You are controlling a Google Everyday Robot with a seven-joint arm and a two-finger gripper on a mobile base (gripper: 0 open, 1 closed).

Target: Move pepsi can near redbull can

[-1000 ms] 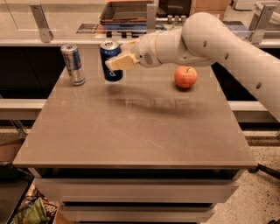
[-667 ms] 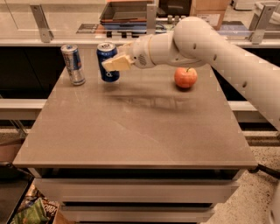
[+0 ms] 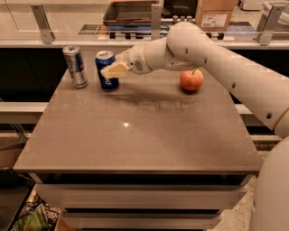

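pepsi can (image 3: 104, 63) moved left, hand (image 3: 111, 72) gripping it

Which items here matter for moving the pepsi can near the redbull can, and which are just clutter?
In the job: pepsi can, gripped by the gripper at the back left of the table; redbull can, upright just left of it.
Lying about: apple, back right on the table; cardboard box behind it.

Grey-brown table (image 3: 135, 135) centre frame, light glinting off its top. Behind table: counter w/ metal posts (image 3: 43, 25), cardboard box (image 3: 216, 13), dark tray (image 3: 131, 11). Speckled floor (image 3: 235, 221) under table's rt corner. Hand (image 3: 115, 71) over table's far-left area.
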